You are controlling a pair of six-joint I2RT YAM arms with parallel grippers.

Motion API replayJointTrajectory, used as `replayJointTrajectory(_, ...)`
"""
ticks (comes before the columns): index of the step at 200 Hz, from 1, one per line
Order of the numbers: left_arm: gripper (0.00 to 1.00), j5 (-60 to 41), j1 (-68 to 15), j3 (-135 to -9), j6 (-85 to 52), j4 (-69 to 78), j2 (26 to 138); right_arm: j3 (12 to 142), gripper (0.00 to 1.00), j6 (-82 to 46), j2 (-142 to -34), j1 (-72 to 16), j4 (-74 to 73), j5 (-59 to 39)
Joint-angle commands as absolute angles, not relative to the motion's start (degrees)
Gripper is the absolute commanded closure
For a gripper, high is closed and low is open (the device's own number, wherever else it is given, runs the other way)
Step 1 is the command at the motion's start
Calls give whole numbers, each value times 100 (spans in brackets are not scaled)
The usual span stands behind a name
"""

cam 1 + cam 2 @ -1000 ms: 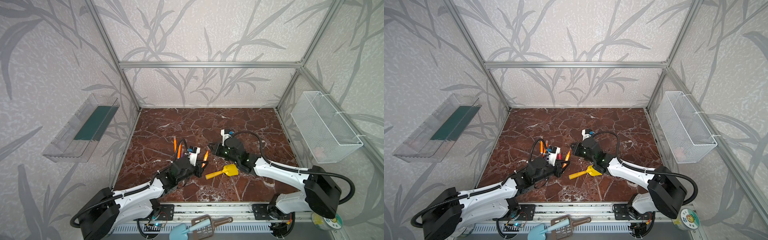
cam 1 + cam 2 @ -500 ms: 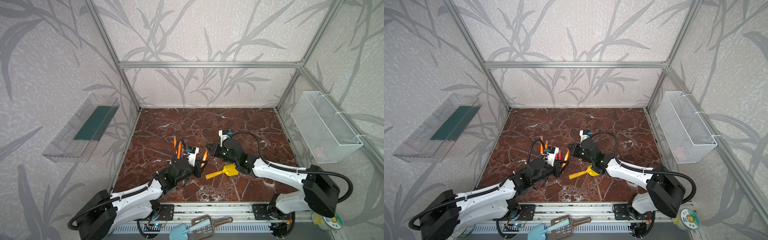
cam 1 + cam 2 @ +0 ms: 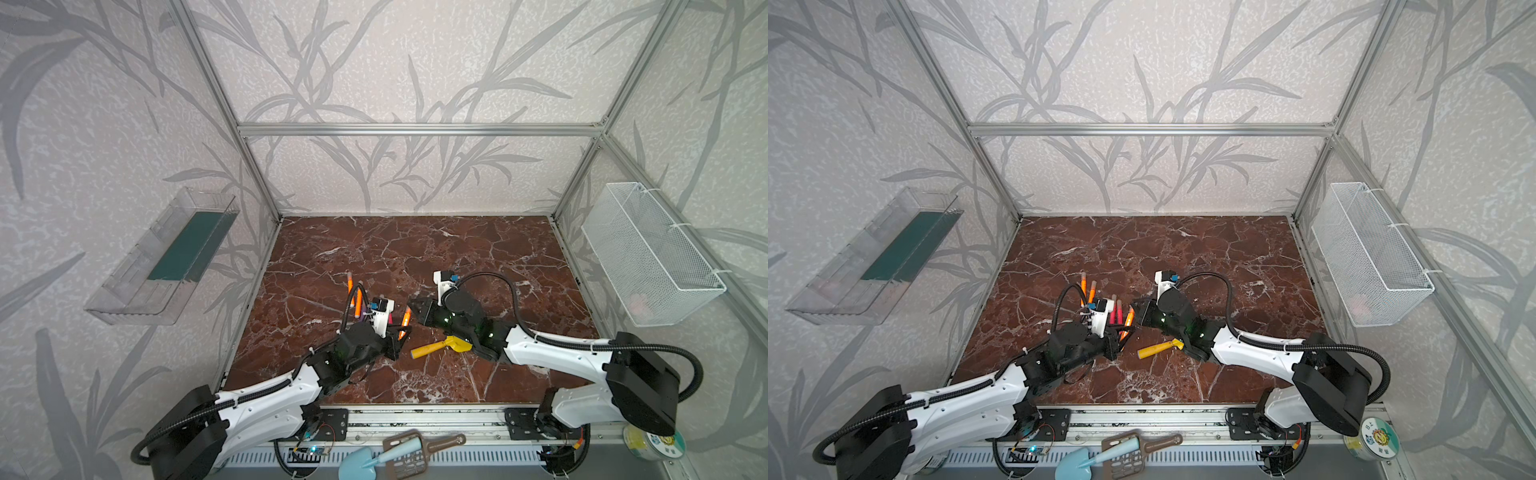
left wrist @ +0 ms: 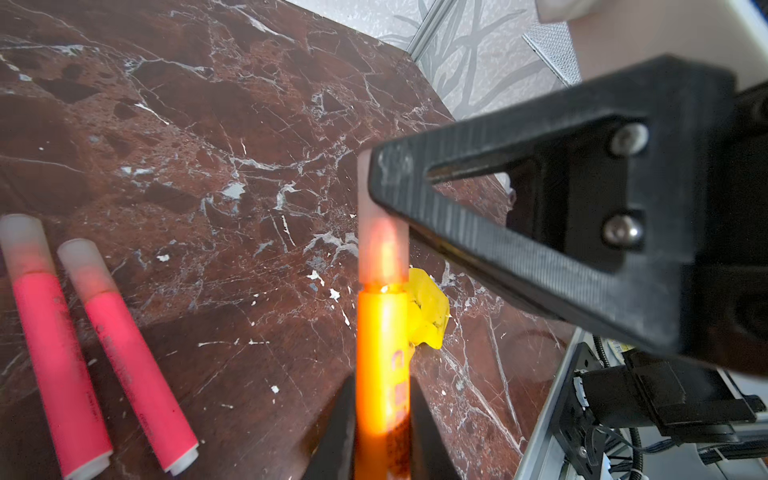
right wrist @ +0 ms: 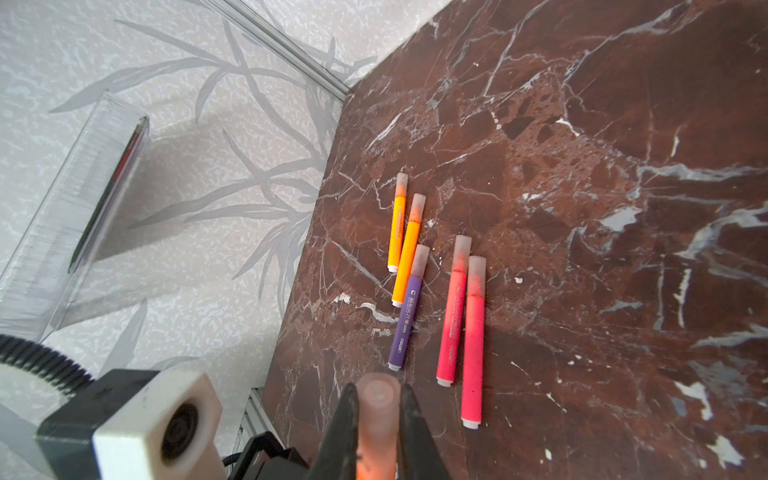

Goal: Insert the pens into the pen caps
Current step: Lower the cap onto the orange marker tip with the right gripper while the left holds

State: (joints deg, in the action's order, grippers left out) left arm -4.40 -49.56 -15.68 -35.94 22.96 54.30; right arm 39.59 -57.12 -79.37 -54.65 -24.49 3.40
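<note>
An orange pen (image 4: 380, 357) is raised off the marble, with my left gripper (image 4: 381, 390) shut on its barrel. A pale translucent pen cap (image 4: 380, 249) sits on its far end, and my right gripper (image 5: 378, 395) is shut on that cap (image 5: 377, 419). In both top views the two grippers (image 3: 401, 332) (image 3: 415, 309) meet tip to tip over the table's front middle, the orange pen (image 3: 1128, 318) between them. Five capped pens lie flat behind: two orange (image 5: 397, 224) (image 5: 409, 249), one purple (image 5: 407, 307), two pinkish-red (image 5: 453, 307) (image 5: 473, 340).
A yellow toy shovel (image 3: 436, 348) lies on the marble just in front of the grippers. A clear plastic tray (image 3: 166, 257) hangs on the left wall and a white wire basket (image 3: 648, 253) on the right wall. A blue scoop (image 3: 365, 463) rests on the front rail.
The right gripper has edged a little to the left, towards the left gripper. Both grips are unchanged, and the pens lying on the table have not moved.
</note>
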Motion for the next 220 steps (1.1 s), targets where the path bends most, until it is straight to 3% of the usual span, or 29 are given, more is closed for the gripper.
replayJointTrajectory(1,100,-94,-4911,-1548,-3804,2532,5142,3785,90,-5704,-7822,-5533,-2609,278)
replayJointTrajectory(59,100,-299,-4905,-1498,-3727,2625,4975,3930,88,-5563,-7988,-5630,-2599,114)
replayJointTrajectory(110,100,-192,-4904,-1506,-3628,2458,4898,3722,66,-5552,-7693,-5628,-2634,370)
replayJointTrajectory(156,100,-535,-4916,-1754,-3216,2285,5275,3756,41,-5179,-6900,-5599,-2244,801)
replayJointTrajectory(220,100,-903,-4913,-1827,-3033,2403,5481,4131,39,-5205,-7178,-5505,-1788,1255)
